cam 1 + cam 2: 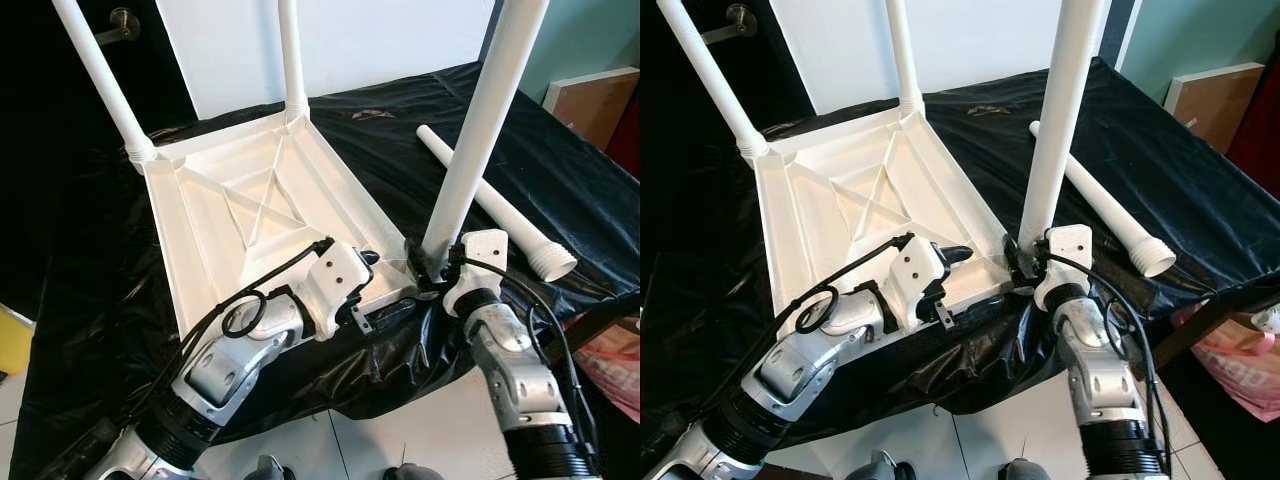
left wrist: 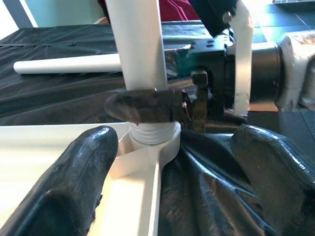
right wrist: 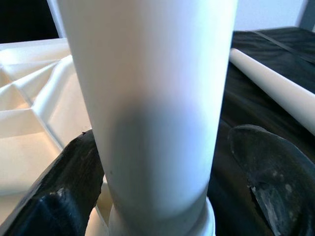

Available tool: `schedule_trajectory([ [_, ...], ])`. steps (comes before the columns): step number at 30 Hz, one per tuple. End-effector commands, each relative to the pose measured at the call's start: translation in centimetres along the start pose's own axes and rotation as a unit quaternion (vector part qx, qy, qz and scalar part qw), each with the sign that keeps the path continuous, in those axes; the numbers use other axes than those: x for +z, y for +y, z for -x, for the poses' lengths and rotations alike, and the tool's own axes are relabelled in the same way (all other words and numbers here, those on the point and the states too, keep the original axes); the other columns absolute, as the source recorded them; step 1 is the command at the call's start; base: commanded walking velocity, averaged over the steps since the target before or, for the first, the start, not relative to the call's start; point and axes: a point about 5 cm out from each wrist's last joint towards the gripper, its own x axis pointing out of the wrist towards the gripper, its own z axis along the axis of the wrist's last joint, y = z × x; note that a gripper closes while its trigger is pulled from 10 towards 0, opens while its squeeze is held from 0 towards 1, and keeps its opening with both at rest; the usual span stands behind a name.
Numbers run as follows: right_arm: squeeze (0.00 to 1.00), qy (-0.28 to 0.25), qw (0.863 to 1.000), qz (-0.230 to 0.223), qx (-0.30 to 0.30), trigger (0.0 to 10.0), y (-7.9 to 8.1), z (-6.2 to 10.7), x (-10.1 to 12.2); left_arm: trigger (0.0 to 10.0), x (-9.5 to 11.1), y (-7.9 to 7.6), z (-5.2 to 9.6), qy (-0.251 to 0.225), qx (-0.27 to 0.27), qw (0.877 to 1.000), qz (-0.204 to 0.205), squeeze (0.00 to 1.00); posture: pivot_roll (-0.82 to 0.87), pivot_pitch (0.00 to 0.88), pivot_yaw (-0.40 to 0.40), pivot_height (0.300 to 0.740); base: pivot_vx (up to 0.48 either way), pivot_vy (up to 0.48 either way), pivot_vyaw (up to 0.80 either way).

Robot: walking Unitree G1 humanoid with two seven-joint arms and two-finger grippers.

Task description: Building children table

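A white children's tabletop [image 1: 250,200] lies upside down on the black-covered table. Two white legs [image 1: 100,80] [image 1: 291,60] stand in its far corners. A third leg [image 1: 480,130] stands in the near right corner socket, and my right gripper [image 1: 428,270] is open around it just above the threaded base. The right wrist view has this leg [image 3: 152,98] between the two fingers. My left gripper [image 1: 380,285] is open at the tabletop's near rim, one finger [image 2: 74,182] over the white underside and the other over the cloth. A fourth leg [image 1: 500,210] lies loose to the right.
The black cloth [image 1: 560,170] drapes over the table's front edge near my arms. A brown board [image 1: 600,100] leans at the back right. A pink bag [image 1: 610,360] sits low on the right, and something yellow [image 1: 12,340] at the left edge.
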Motion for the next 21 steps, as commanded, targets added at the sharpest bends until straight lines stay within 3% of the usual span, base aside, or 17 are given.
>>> schedule_trajectory([
  [1, 0.00, -0.007, 0.999, 0.000, 0.037, 10.0, -0.2, -0.3, 0.3, 10.0, -0.3, -0.5, 0.0, 0.008, -0.059, 0.998, -0.004, 0.00, -0.11, 0.051, 0.048, 0.740, 0.000, 0.000, 0.00],
  [7, 0.00, -0.009, 0.996, 0.018, 0.089, 10.0, -0.4, -1.1, 0.6, 10.0, -0.2, -0.5, 0.0, 0.007, -0.060, 0.998, -0.004, 0.00, -0.11, 0.056, 0.050, 0.740, 0.000, 0.000, 0.00],
  [9, 0.00, -0.002, 0.989, 0.024, 0.145, 10.0, -0.1, -1.9, 0.6, 10.0, -0.1, -0.3, 0.0, 0.006, -0.057, 0.998, -0.005, 0.00, -0.10, 0.062, 0.051, 0.740, 0.000, 0.000, 0.00],
  [14, 0.00, 0.006, 0.985, 0.030, 0.167, 10.0, -0.1, -2.2, 0.5, 10.0, 0.0, -0.1, 0.0, 0.006, -0.054, 0.998, -0.006, 0.00, -0.10, 0.063, 0.049, 0.740, 0.000, 0.000, 0.00],
  [15, 0.00, 0.011, 0.983, 0.036, 0.181, 8.5, -0.2, -2.3, 0.4, 10.0, 0.0, 0.0, 0.0, 0.006, -0.052, 0.999, -0.008, 0.00, -0.10, 0.063, 0.047, 0.740, 0.000, 0.000, 0.00],
  [16, 0.00, 0.015, 0.981, 0.039, 0.190, 8.5, -0.2, -2.4, 0.3, 10.0, 0.0, 0.1, 0.0, 0.006, -0.051, 0.999, -0.008, 0.00, -0.10, 0.064, 0.047, 0.740, 0.000, 0.000, 0.00],
  [17, 0.00, 0.018, 0.980, 0.042, 0.196, 2.1, -0.5, -2.5, 0.2, 10.0, 0.0, 0.2, 0.0, 0.006, -0.049, 0.999, -0.009, 0.00, -0.09, 0.064, 0.043, 0.740, 0.000, 0.000, 0.00],
  [18, 0.00, 0.018, 0.980, 0.042, 0.196, 2.1, -0.5, -2.5, 0.2, 10.0, 0.0, 0.2, 0.0, 0.006, -0.049, 0.999, -0.009, 0.00, -0.09, 0.064, 0.043, 0.740, 0.000, 0.000, 0.00],
  [19, 0.00, 0.021, 0.979, 0.044, 0.200, 0.0, -0.7, -2.5, 0.1, 10.0, 0.0, 0.2, 0.0, 0.006, -0.048, 0.999, -0.009, 0.00, -0.09, 0.064, 0.042, 0.740, 0.000, 0.000, 0.00],
  [21, 0.00, 0.025, 0.978, 0.046, 0.204, 0.0, -1.0, -2.5, 0.0, 10.0, 0.0, 0.2, 0.0, 0.006, -0.046, 0.999, -0.009, 0.00, -0.09, 0.064, 0.042, 0.740, 0.000, 0.000, 0.00],
])
